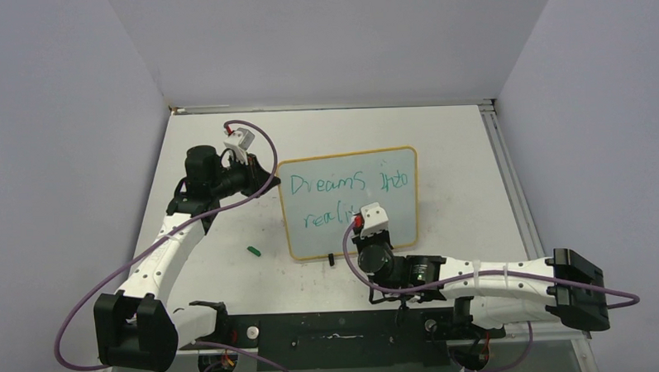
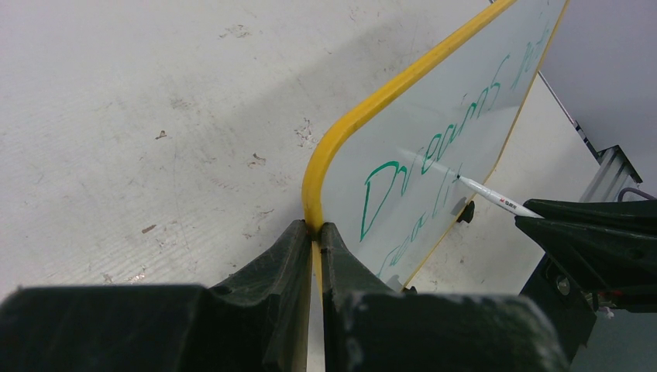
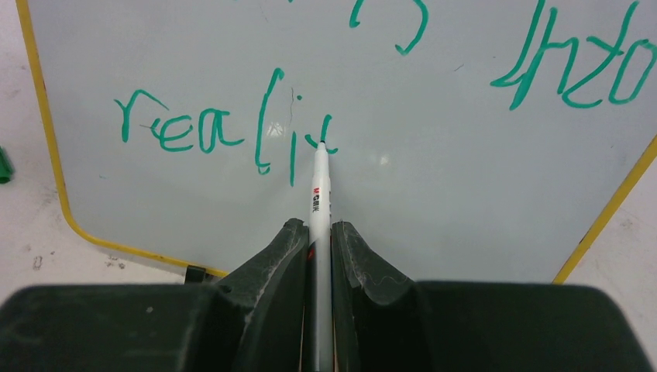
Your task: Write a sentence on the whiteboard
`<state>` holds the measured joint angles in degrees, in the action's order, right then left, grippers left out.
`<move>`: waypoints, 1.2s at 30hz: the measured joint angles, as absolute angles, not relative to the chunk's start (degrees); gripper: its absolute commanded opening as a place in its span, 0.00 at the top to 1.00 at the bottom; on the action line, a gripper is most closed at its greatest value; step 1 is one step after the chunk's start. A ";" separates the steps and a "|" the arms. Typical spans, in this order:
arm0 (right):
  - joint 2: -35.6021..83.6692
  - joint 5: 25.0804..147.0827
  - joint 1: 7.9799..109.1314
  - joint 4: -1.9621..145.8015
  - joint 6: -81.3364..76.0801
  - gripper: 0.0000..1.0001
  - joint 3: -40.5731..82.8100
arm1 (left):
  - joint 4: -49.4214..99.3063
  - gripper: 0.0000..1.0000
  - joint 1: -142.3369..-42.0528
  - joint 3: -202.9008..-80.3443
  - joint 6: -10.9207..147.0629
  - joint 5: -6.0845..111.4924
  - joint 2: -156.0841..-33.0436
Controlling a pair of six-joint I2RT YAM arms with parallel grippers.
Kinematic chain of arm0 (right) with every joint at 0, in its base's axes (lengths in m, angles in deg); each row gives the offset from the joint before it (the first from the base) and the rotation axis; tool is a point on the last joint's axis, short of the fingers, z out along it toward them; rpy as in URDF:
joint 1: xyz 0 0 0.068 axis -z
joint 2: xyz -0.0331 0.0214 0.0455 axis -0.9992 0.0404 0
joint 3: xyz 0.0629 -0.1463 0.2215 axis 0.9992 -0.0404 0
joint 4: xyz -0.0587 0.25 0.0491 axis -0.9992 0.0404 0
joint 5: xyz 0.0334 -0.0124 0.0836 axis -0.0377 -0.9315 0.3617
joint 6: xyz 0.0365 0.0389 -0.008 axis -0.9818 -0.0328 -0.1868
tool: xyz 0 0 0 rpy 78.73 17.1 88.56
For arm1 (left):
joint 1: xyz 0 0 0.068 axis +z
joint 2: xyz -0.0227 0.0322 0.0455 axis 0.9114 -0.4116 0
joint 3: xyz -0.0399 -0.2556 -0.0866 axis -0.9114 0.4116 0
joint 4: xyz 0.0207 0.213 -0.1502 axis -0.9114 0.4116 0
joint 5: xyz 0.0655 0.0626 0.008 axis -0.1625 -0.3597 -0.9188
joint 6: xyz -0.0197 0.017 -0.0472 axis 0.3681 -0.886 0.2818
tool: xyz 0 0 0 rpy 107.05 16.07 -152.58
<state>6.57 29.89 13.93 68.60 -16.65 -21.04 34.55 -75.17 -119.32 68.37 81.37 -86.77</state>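
The whiteboard [image 1: 393, 208] stands tilted on the table, yellow-framed. Its green sentence [image 3: 201, 132] reads "Dreams into" above "reali" plus a partial letter. My left gripper [image 2: 316, 226] is shut on the whiteboard's yellow edge [image 2: 311, 194] at the left side. My right gripper [image 3: 316, 226] is shut on a white marker [image 3: 319, 194] whose green tip touches the board at the end of the lower line. From the left wrist the marker [image 2: 496, 199] shows reaching onto the board. In the top view the right gripper [image 1: 371, 234] hides part of the second line.
A small green cap [image 1: 252, 251] lies on the table left of the board. Black clip feet [image 2: 465, 212] hold the board's lower edge. Grey walls enclose the table on three sides; a metal rail [image 1: 508, 180] runs along the right.
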 measured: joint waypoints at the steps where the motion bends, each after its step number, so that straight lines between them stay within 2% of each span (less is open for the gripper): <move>1: 6.57 29.73 13.40 69.78 -17.62 0.95 -21.04 | 34.53 1.00 -75.19 -119.32 68.37 81.37 -86.77; 13: 6.57 28.18 11.30 77.87 -24.57 0.95 -21.04 | 34.53 1.00 -75.24 -119.32 68.39 81.37 -86.77; 36: 5.63 26.39 13.45 73.19 -19.58 0.95 -21.04 | 34.53 1.00 -75.30 -119.32 68.44 81.35 -86.68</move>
<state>5.63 26.39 13.45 73.19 -19.58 -21.04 34.53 -75.30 -119.32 68.44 81.35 -86.68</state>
